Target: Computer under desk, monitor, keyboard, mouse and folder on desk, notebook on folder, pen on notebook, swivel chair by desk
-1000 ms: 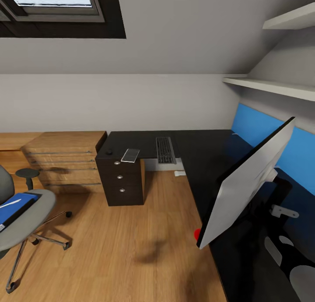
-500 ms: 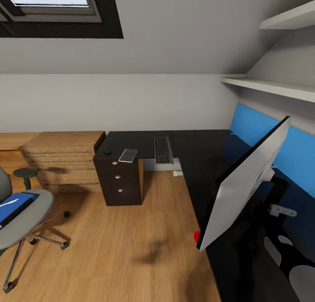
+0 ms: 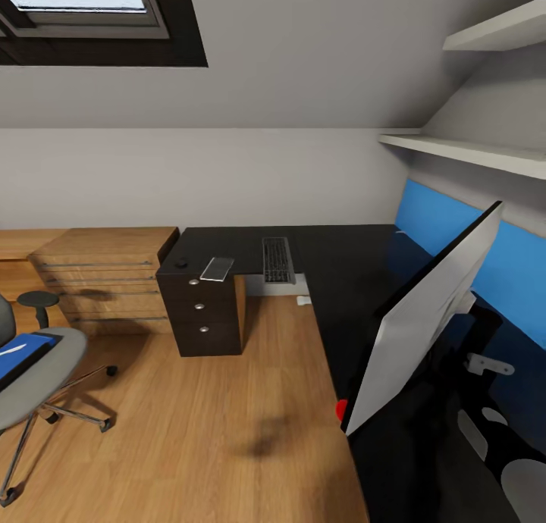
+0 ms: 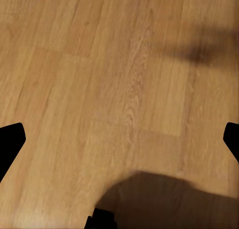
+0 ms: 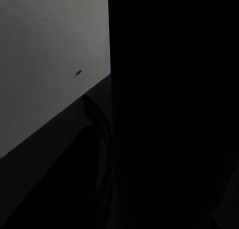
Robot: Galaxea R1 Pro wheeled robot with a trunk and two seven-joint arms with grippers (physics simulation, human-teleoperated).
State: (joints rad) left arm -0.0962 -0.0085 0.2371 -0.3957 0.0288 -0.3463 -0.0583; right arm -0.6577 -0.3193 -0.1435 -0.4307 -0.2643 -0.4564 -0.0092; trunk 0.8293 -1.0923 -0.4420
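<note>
Bedroom: desk, monitor tilted at my right.
Folder on swivel chair lies far left, nearer my left gripper, fingers apart; right's state I cannot tell.

The black L-shaped table is seen wrapping the corner, its blue back panel at the right. The monitor is tilted steeply over the near wing. The keyboard is laid on the far wing. At the left edge, the swivel chair is seen carrying the blue folder.
</note>
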